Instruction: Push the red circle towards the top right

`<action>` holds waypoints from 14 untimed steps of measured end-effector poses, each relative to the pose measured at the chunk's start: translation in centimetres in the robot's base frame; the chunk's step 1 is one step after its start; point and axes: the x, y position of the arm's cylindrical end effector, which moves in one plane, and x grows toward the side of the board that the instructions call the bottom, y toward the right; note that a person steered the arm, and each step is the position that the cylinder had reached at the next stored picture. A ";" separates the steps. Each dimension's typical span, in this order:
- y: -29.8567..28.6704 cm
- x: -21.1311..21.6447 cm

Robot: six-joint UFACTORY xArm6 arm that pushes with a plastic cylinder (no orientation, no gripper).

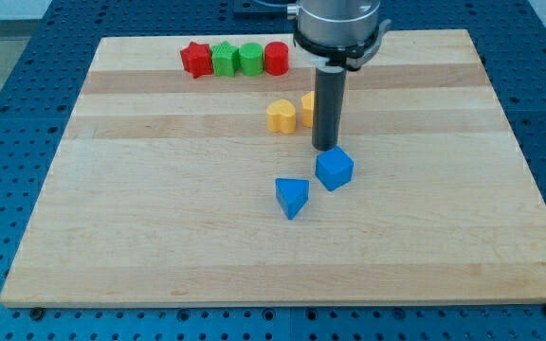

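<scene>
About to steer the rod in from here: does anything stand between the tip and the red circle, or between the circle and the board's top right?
My tip sits just behind the blue cube. A yellow block, half hidden behind the rod, lies between it and the red circle. From the circle toward the top right, no block shows, though the arm covers part of that stretch.

Camera view, single: elevated position at the bench's (159, 256) near edge, facing down and across; moderate range; whole board framed, blue perforated surround (8, 142) visible.

Wooden table (159, 237) carries red star (194, 59), two green blocks (225, 59) (250, 58), red circle (276, 58), yellow heart (281, 116), partly hidden yellow block (307, 107), blue cube (334, 169), blue triangle (292, 197).
</scene>
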 end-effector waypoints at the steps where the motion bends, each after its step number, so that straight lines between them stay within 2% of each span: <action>1: 2.2 0.0; 3: 4.8 3.1; 5: 4.5 6.5; 14: 3.5 5.0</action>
